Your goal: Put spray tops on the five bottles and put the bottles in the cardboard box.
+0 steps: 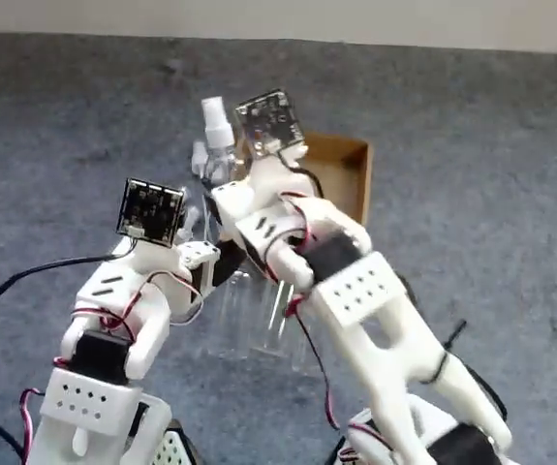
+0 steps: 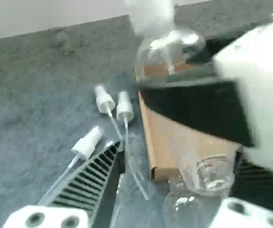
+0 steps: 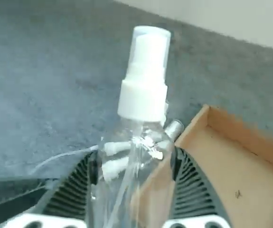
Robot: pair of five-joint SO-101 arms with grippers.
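Bottle with spray top, clamped between right gripper fingers beside cardboard box. Left gripper fingers spread apart; four loose spray tops on grey surface.

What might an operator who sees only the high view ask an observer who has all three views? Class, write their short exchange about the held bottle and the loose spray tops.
Operator: I can't see the grip from up here. Is the bottle clamped?
Observer: Yes. The right gripper has a finger on each side of it, and its spray top is on.
Operator: How many tops lie loose?
Observer: Four loose spray tops lie on the grey surface beside the cardboard box.
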